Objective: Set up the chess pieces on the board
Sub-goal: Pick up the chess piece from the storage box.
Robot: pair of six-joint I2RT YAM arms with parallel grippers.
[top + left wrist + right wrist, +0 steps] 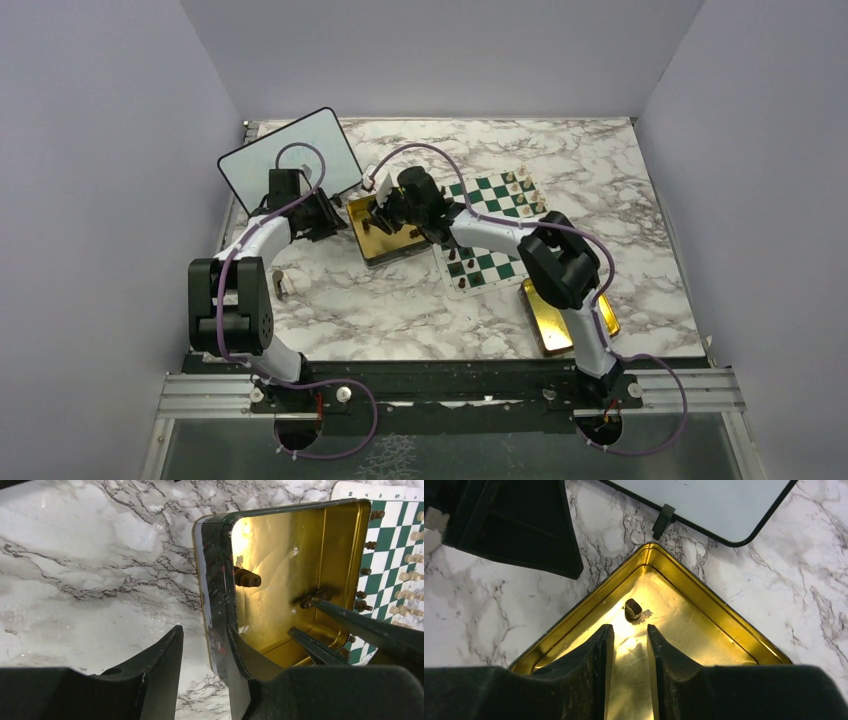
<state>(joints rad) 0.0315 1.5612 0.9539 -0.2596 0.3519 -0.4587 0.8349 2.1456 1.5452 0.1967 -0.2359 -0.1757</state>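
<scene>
Black left gripper (205,632): released. Its fingers stand spread astride the near wall of the gold tin (280,545), one outside over the marble and one inside. The wall lies against the inner finger, with a clear gap to the outer one.
Right gripper (629,630): unclenched, with a narrow gap and nothing between the fingers. The tips sit low over the tin's gold floor.
Dark chess piece (633,608): lies on its side on the tin floor, just ahead of the right gripper's tips and apart from them, toward the tin's corner.
More dark pieces (312,598): a small huddle on the tin floor, seen from the left wrist, close by the right gripper's finger ends. Whether they touch cannot be told.
Board (385,575): green and white, beyond the tin's far wall from the left gripper and right against the tin.
Cream pieces (411,576): in a row on the board, further out than the dark ones that stand along the edge nearest the tin.
Whiteboard (704,500): past the tin's corner, ahead of the right gripper and near the tin.
Second gold tin (545,320): well behind the right gripper, near its arm's base, beside the board's near end.
Marble table (400,310): under everything.
</scene>
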